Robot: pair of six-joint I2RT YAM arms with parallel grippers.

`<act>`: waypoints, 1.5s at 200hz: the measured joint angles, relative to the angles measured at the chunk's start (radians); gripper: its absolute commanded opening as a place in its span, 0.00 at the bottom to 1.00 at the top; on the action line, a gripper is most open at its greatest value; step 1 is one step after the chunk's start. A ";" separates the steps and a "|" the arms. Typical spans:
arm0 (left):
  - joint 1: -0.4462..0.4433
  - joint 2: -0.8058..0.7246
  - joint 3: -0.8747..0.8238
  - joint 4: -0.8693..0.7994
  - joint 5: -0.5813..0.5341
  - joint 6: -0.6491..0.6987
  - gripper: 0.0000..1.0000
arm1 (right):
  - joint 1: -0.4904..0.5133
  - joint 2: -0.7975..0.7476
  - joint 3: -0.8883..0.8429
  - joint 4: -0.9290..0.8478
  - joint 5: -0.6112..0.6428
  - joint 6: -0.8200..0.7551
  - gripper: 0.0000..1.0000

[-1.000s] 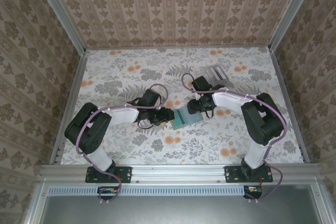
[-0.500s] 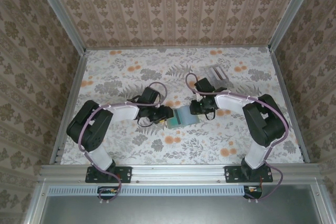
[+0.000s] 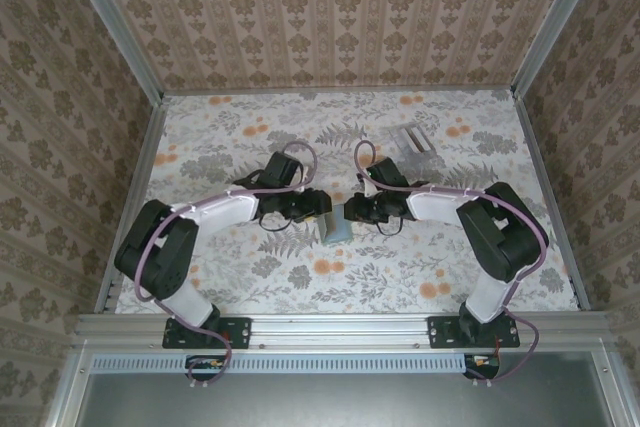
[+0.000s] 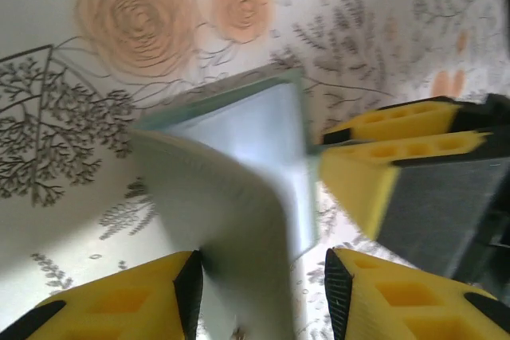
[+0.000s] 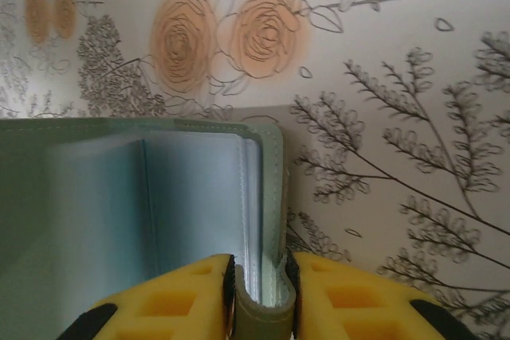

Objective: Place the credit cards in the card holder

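While the right tool (image 5: pixel 261 276) clamps an edge of the card holder (image 3: pixel 336 230) midway between the bench's (image 3: pixel 450 247) side edges, the left tool (image 4: pixel 263 276) stands apart around its inner leaf (image 4: pixel 235 197).

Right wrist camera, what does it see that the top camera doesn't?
Right wrist: up close, the clear pockets inside the green card holder, its edge pinched between the right arm's yellow fingers. Top camera: the whole left arm and right arm, the clear slotted stand at the back, the patterned walls. Both: the card holder on the flowery table.
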 measured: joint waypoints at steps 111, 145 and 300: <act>-0.023 0.106 0.043 -0.009 0.039 0.025 0.47 | -0.001 -0.025 -0.003 -0.063 0.132 -0.013 0.44; -0.029 0.114 0.046 -0.009 0.035 0.029 0.39 | -0.008 -0.099 -0.037 -0.080 0.209 -0.021 0.41; -0.026 0.145 -0.008 0.100 0.032 -0.022 0.40 | -0.019 -0.133 -0.093 0.007 0.122 0.023 0.00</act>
